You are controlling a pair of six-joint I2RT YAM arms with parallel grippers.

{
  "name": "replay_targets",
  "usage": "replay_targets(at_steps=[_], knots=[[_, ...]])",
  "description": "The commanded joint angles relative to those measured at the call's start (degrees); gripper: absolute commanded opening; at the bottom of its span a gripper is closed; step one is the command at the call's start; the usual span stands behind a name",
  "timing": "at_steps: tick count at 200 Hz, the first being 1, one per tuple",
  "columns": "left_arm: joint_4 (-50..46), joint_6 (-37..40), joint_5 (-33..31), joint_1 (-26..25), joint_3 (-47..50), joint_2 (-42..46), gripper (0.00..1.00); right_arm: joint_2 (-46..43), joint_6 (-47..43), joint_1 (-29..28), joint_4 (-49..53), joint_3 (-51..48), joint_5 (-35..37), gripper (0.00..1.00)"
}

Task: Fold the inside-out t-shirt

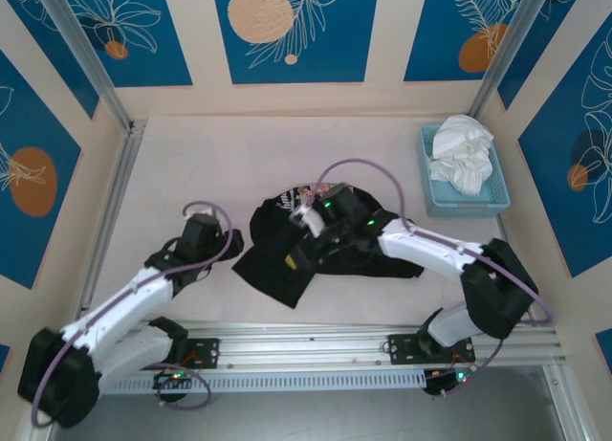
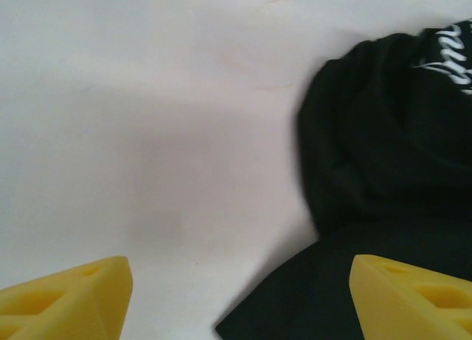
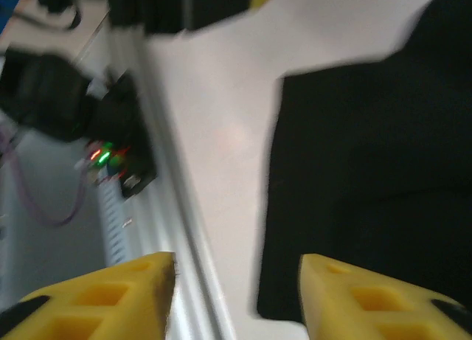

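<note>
Left tool [image 2: 240, 296] gaping, empty, right tool [image 3: 236, 288] parted, empty — white lettering [image 2: 450, 56] on t-shirt [image 1: 277, 269] crisp from left wrist

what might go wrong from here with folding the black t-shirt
The black cloth t-shirt lies mostly spread out but creased, so a fold started now would likely come out lumpy. The open left gripper sits at a layered edge and may pinch several layers at once. The open right gripper hangs over the t-shirt; a low grab could rumple it.
</note>
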State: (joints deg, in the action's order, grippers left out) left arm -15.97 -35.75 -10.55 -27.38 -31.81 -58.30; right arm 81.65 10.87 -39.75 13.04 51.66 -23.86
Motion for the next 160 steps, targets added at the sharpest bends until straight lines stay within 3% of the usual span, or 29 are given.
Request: replay_targets(at_steps=[1,14,30,62,80,92,104,133,150,160], knots=[[8.78,5.51,8.02,0.31,-9.35,-10.71,0.79,-3.20,3.87,8.22,3.65,1.26,13.59,0.56],[10.12,6.67,10.80,0.31,-13.94,-17.48,0.81,-3.24,4.97,11.40,5.88,2.31,23.85,0.60],[9.67,7.73,11.51,0.52,-19.08,-25.24,0.82,-0.51,4.78,15.14,7.92,4.11,29.48,0.62],[7.54,7.39,15.90,2.89,-27.53,-39.01,0.82,8.57,3.26,17.78,9.58,8.82,29.44,0.69],[7.46,6.80,19.61,3.31,-30.54,-44.46,0.76,12.99,2.76,16.71,9.31,10.91,26.43,0.69],[7.76,6.57,21.23,3.38,-31.47,-46.84,0.66,15.49,2.43,15.75,8.86,11.95,26.13,0.68],[8.59,6.23,22.19,3.55,-31.75,-48.16,0.51,17.31,1.97,15.34,8.28,13.01,26.11,0.58],[10.91,5.94,24.27,5.70,-33.51,-48.60,0.07,16.61,-0.19,15.59,7.31,16.13,28.02,0.19],[12.00,5.63,25.82,7.66,-36.06,-46.98,0.00,13.88,-2.43,16.50,7.42,18.47,29.22,0.01],[12.89,5.31,27.10,8.74,-37.63,-45.11,0.00,11.53,-3.38,17.44,7.68,19.88,29.50,0.00]])
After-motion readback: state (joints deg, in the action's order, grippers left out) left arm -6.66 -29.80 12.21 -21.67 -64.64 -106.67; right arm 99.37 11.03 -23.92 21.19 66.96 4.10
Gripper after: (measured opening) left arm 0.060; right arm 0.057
